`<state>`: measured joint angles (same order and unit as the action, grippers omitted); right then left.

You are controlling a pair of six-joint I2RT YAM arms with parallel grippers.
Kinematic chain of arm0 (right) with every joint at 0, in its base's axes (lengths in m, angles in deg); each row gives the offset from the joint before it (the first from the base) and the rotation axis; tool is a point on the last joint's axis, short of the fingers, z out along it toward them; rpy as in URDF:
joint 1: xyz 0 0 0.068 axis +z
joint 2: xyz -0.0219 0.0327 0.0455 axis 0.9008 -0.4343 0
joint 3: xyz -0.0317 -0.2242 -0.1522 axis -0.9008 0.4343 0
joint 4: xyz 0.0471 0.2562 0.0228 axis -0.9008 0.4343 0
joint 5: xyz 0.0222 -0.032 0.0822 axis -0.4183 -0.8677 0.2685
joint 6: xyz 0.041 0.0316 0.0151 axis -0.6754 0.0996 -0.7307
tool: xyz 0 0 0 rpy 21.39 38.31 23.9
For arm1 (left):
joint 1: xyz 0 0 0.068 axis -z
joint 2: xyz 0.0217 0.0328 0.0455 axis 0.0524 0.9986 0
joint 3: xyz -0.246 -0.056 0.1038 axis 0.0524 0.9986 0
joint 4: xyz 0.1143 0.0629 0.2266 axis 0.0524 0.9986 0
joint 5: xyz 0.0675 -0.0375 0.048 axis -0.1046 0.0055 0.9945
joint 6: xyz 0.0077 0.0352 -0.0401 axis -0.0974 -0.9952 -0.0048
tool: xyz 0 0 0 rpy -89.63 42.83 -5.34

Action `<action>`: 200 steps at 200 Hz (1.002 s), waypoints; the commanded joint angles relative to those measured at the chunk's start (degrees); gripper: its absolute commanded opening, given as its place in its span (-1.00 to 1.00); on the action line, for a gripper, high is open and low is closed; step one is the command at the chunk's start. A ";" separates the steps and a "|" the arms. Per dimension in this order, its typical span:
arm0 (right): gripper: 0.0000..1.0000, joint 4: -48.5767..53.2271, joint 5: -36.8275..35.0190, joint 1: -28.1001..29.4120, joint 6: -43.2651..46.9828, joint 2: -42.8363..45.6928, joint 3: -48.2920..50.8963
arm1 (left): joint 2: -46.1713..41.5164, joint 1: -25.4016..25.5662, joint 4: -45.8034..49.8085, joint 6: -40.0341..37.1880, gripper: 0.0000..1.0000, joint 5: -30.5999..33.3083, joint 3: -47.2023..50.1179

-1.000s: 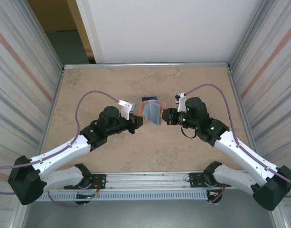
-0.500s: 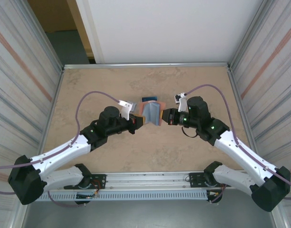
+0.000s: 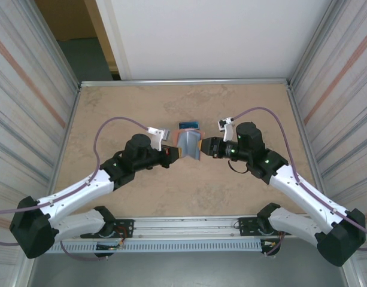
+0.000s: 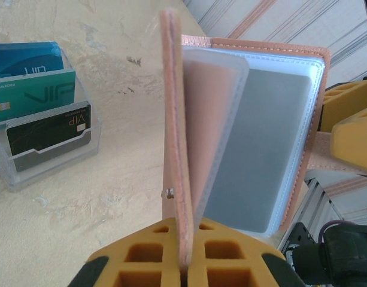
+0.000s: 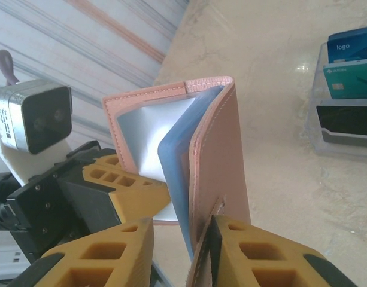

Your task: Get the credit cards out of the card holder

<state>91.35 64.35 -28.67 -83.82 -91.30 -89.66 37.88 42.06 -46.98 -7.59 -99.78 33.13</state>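
The salmon-pink card holder (image 3: 189,144) stands open on edge above the table between both grippers. My left gripper (image 4: 192,232) is shut on the edge of one pink cover (image 4: 173,119); clear sleeves and a grey-blue inside (image 4: 261,149) fan out to its right. My right gripper (image 5: 181,225) is open, its fingers on either side of the other cover (image 5: 222,149) and a blue sleeve (image 5: 178,173). That cover leans on the right finger (image 5: 255,251). Whether the sleeves hold credit cards I cannot tell. In the top view the left gripper (image 3: 175,153) and right gripper (image 3: 207,147) flank the holder.
A clear tiered stand (image 4: 51,156) holds blue, teal and dark cards just behind the holder, also seen as the stand (image 5: 345,101) and the stand (image 3: 187,125). Striped walls close in the table on the left and right.
My right gripper's jaws have come apart and let go of the cover. The holder has folded a little narrower and shifted slightly left. The left grip is unchanged.
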 commanded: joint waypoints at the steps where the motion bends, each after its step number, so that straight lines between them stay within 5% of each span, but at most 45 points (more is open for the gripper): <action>1: -0.39 -2.44 2.04 -0.35 0.00 -1.45 0.01 | -1.87 -0.32 -2.28 1.25 -1.00 -0.60 -0.66; 56: -0.49 -3.35 2.08 -0.35 0.08 -3.45 -0.31 | -1.90 -0.40 -4.22 1.62 -1.00 -2.90 -0.66; 96: -0.77 -3.24 2.50 -0.46 0.31 -3.15 -0.34 | -2.07 -0.41 -4.40 1.60 -1.00 -2.21 0.01; 150: -0.64 -4.24 4.44 -0.14 0.62 -1.18 -0.47 | 0.58 -0.40 -5.81 1.53 -1.00 -2.93 0.27; 200: -0.74 -3.48 3.81 0.22 1.15 -1.02 -0.43 | 2.89 -0.37 -8.72 2.03 -1.00 -5.11 -0.59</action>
<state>89.04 66.91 -28.97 -83.60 -93.38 -89.66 40.11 41.95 -51.15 -6.34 -102.75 33.39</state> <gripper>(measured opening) 0.146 0.080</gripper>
